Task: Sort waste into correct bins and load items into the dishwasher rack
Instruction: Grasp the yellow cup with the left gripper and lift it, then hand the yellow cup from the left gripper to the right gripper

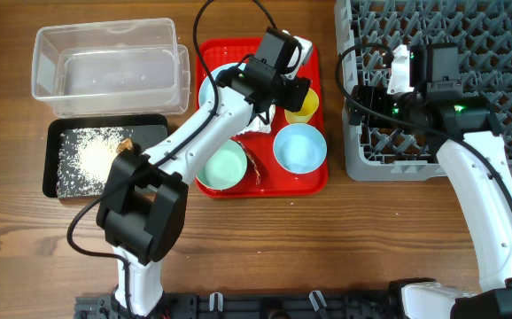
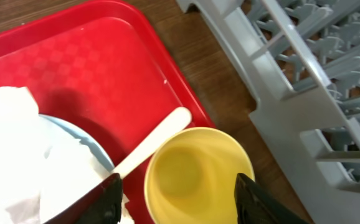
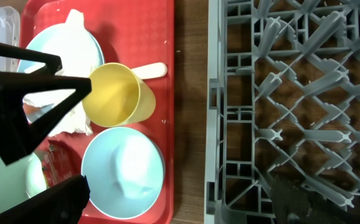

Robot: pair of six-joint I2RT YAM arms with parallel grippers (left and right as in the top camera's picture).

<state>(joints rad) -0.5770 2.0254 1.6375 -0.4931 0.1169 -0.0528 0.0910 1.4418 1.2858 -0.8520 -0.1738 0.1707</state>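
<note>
The sorting is only partly done. Rice (image 1: 92,155) and a small brown lump (image 1: 127,144) lie in the black tray (image 1: 52,159), while the clear tub (image 1: 43,62) beside it looks empty. Nothing stands in the grey rack (image 1: 504,35). Every dish sits on the red tray (image 1: 318,182) in the middle of the worktop: yellow cup (image 1: 302,104), pale blue bowl (image 1: 300,148), mint-green bowl (image 1: 223,166), and the plate (image 2: 90,140) under its crumpled napkins (image 2: 18,155).

The left claw (image 2: 180,193) stands about half open astride the yellow cup, at the red tray's far right corner nearest the rack. It does not grip the cup yet. The right claw (image 3: 180,205) hangs wide open and empty at the rack's near edge.

From overhead the left arm hides the white spoon (image 2: 155,140). The left wrist camera shows it lying between cup and plate.
</note>
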